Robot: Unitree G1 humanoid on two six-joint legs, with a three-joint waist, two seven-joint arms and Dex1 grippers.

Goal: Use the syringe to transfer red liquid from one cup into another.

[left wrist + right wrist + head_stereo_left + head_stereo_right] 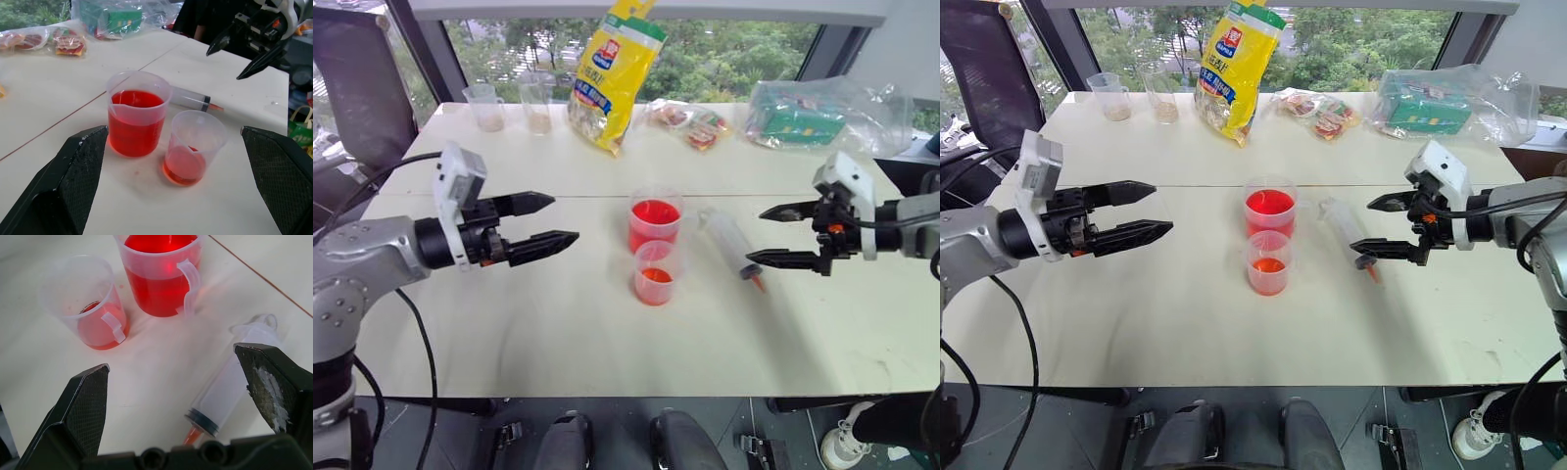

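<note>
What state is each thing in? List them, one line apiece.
Taller cup: upright, well over half full of red liquid.
Shorter cup: upright, shallow red layer at the bottom.
Syringe: lying flat on the table, untouched, tip toward the robot.
Left gripper: open, empty.
Right gripper: open, empty, hovering by the syringe.
Yellow bag: upright, at the table's far edge.

Two red cups (655, 223) (655, 274), one syringe (730, 240) (two beige cups (485, 107) (537, 102) behind).
</note>
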